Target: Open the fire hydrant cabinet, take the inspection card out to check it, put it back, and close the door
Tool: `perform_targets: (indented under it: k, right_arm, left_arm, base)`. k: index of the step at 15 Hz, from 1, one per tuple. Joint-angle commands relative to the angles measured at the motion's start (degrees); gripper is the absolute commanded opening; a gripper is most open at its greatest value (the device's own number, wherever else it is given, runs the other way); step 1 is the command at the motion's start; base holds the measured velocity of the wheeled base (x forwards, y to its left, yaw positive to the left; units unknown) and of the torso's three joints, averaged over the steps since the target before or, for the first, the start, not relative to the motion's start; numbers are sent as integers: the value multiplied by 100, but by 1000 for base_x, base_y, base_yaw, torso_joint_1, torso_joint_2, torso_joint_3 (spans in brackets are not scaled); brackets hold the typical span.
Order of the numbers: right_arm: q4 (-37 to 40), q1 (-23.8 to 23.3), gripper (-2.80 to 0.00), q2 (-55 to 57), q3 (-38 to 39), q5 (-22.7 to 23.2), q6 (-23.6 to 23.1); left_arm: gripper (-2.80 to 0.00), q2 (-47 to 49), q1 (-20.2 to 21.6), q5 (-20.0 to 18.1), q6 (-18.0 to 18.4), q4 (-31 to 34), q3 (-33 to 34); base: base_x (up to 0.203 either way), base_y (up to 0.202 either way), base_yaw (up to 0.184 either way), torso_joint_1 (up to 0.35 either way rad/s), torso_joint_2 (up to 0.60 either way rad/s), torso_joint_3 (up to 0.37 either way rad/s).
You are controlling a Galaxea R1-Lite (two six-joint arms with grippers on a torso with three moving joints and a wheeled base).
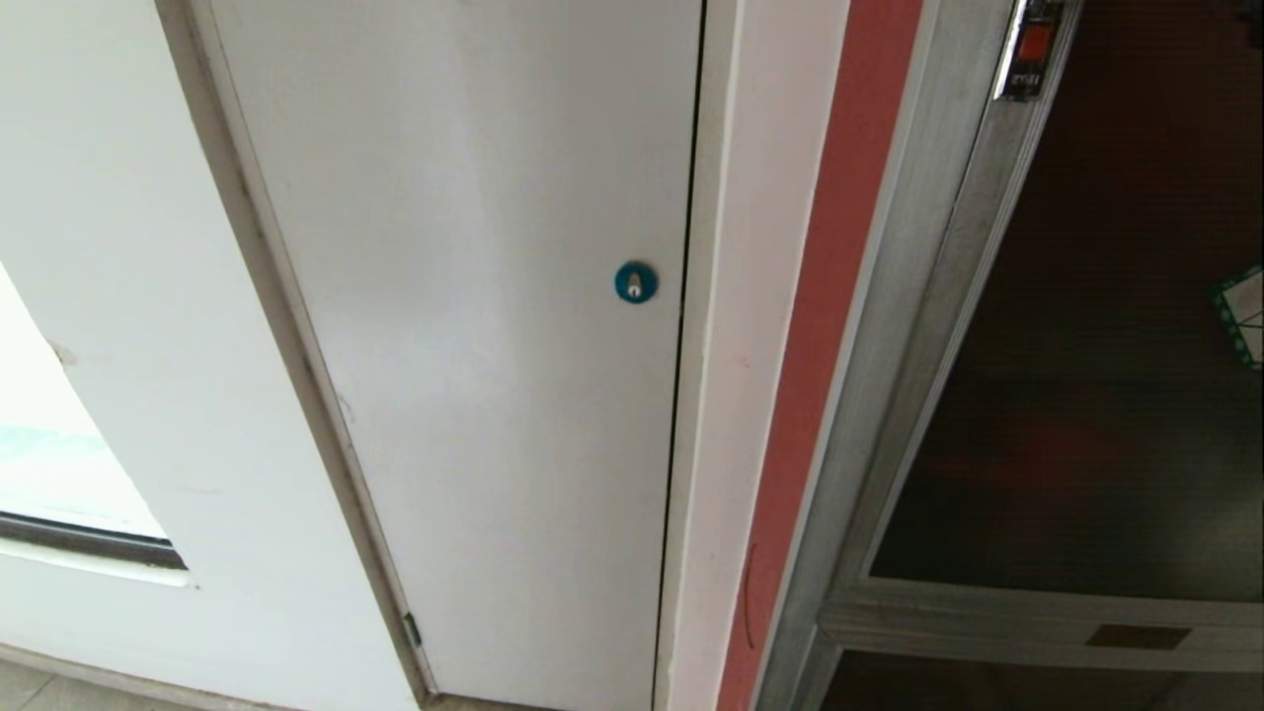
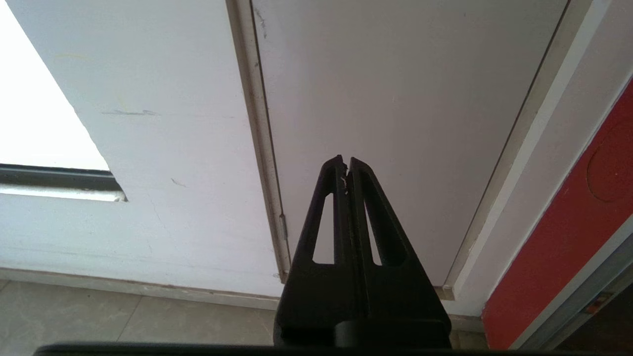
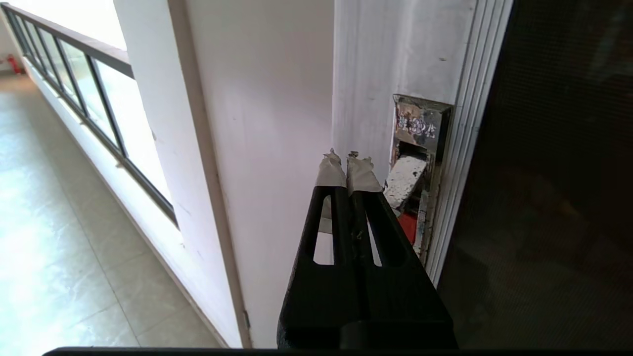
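Note:
The fire hydrant cabinet's silver frame runs down the right of the head view, its dark tinted glass door closed. A red latch tab sits in a recess at the door's top left, and a green-bordered sticker shows at the right edge. In the right wrist view my right gripper, tape-tipped and shut on nothing, hangs just beside the latch recess in the door frame. My left gripper is shut and empty, pointing at the white door low down. The inspection card is out of view.
A plain white door with a round blue lock fills the middle of the head view, beside a red wall strip. A window with a railing and tiled floor lie to the left.

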Motion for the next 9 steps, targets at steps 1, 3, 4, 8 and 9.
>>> perform_targets:
  k: [1, 3, 4, 8, 9]
  right_arm:
    - [2, -6, -280, 45, -5, 4, 3]
    - [-3, -56, -280, 45, 28, -23, 6]
    - [12, -76, -280, 45, 49, -23, 5]
    - [-16, -85, -280, 45, 272, -139, 4]
    - [-16, -85, -280, 45, 302, -208, 3]
  left_arm:
    - [-280, 7, 0, 2, 2, 6, 1]
    - [-280, 7, 0, 2, 2, -2, 1]
    - [-280, 7, 0, 2, 2, 1, 1]
    - [-280, -1, 0, 2, 2, 6, 1]
    - [-280, -1, 0, 2, 2, -2, 1]
  base:
    - [0, 0, 0, 0, 0, 0]
    - [0, 0, 0, 0, 0, 0]
    - [0, 0, 0, 0, 0, 0]
    - [0, 0, 0, 0, 0, 0]
    - [0, 0, 0, 0, 0, 0]
